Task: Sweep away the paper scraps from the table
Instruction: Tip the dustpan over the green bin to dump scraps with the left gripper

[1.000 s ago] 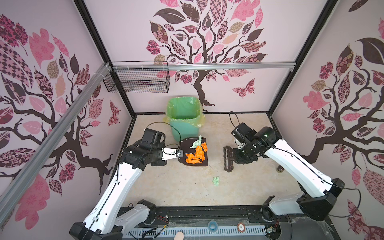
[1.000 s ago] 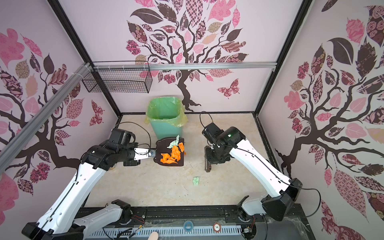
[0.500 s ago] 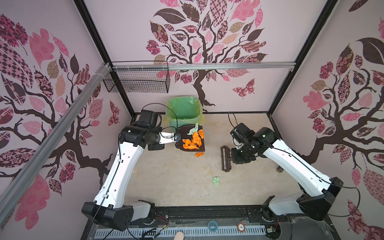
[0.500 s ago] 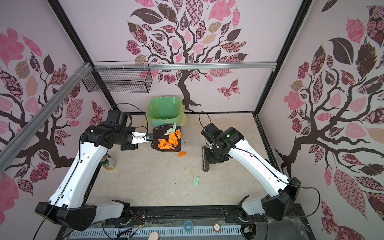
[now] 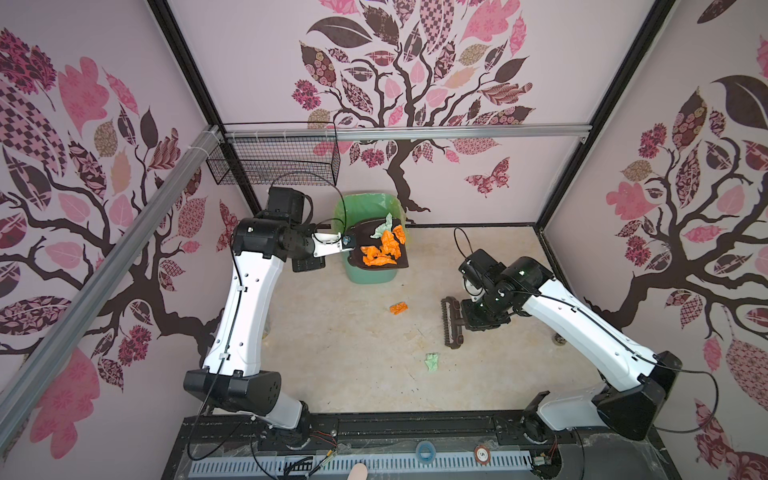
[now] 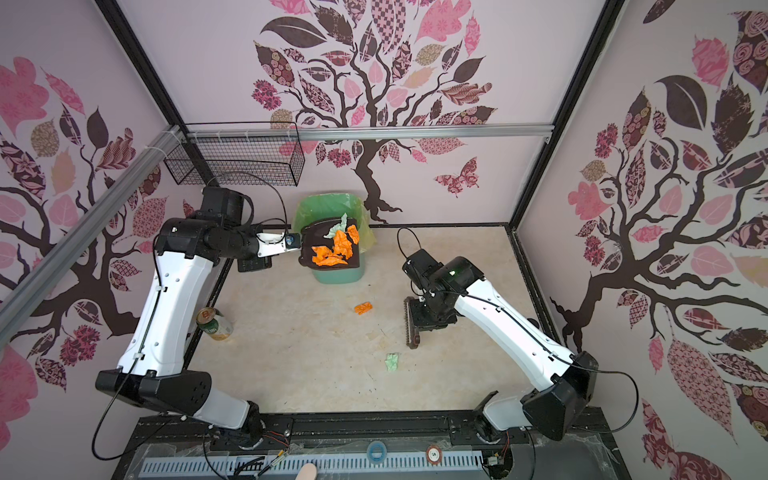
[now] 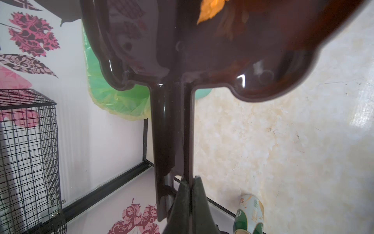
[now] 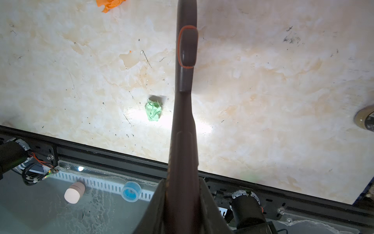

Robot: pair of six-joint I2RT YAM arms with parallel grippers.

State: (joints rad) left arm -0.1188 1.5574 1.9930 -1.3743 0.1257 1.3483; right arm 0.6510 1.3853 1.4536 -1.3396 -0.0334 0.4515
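Paper scraps, mostly bright orange with one pale green piece at the far edge, lie heaped in a dark brown dustpan. I am holding the pan in the air over the open mouth of a green bin, which has a yellow-green liner and stands at the back of the beige marbled surface. The left fingers are pinched tight on the end of the dustpan's long handle, seen close up in the left wrist view.

Two pieces are loose on the surface. In both top views an orange scrap lies in front of the bin, near the middle. A green scrap lies closer to the front edge, well apart from the orange one.

The right fingers are clamped on the handle of a dark brush. Its long head is low over the surface on the right, bristles facing the middle. I cannot tell whether the bristles touch. The green scrap sits near the head's front end, not touching it.

A green and gold can sits at the left edge beside the left arm
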